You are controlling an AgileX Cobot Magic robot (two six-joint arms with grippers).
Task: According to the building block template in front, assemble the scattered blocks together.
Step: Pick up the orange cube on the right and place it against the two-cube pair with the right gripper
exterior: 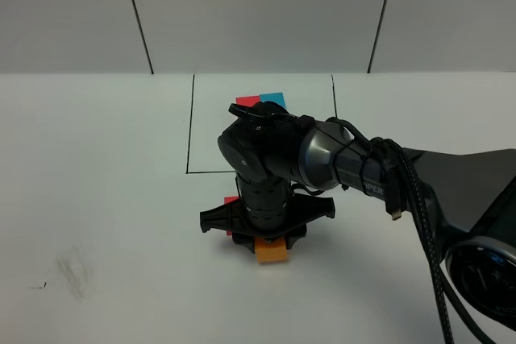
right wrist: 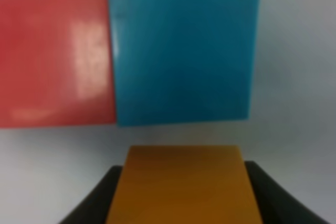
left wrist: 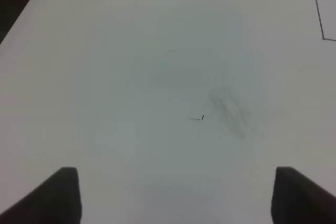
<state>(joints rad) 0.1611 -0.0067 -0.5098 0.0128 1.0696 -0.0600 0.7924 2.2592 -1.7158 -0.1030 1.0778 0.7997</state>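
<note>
Right gripper (exterior: 272,249) is down at the white table (exterior: 97,199), just in front of the near line of the black-line rectangle (exterior: 190,130). Its fingers (right wrist: 92,203) are clamped on the orange cube (right wrist: 184,184), one dark finger against each side face. In the high view the orange cube (exterior: 272,251) sticks out from under the gripper on the near side.

Right wrist view: red cube (right wrist: 55,53) and blue cube (right wrist: 184,53) lie side by side, faces touching along one edge. The orange cube sits just beside the blue cube with a thin strip of white table showing between them, roughly in line with the blue one. In the high view only a sliver of the red cube (exterior: 230,200) shows past the right arm (exterior: 322,155); the blue cube is hidden there.

Building block template (exterior: 260,101) lies inside the rectangle near its far side; red and blue parts are visible, the rest is hidden behind the arm.

Left gripper (left wrist: 173,192) hovers over bare table, well apart from the cubes, fingers (left wrist: 58,192) spread wide with nothing between them. A grey smudge (left wrist: 231,111) and a small dark mark (left wrist: 202,117) lie on the table below it.
</note>
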